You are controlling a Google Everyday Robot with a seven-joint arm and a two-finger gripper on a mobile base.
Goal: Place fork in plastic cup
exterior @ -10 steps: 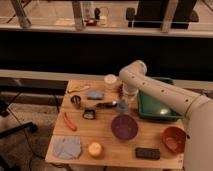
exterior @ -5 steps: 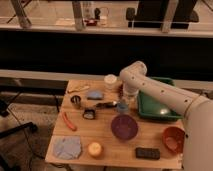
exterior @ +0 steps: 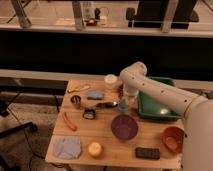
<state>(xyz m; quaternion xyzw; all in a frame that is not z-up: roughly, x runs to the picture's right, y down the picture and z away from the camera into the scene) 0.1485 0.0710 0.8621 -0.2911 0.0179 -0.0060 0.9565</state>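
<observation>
One fork (exterior: 107, 105), some cups (exterior: 123, 107), one purple bowl (exterior: 124, 127), one orange bowl (exterior: 173, 139), one tray (exterior: 150, 108) on a wooden desk (exterior: 105, 136); gripper (exterior: 124, 99) at the plastic cup, hold cannot be told; dark room

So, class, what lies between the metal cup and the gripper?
The fork, lying on the table, in the camera view; the gripper hangs at the plastic cup just beside it.
</observation>
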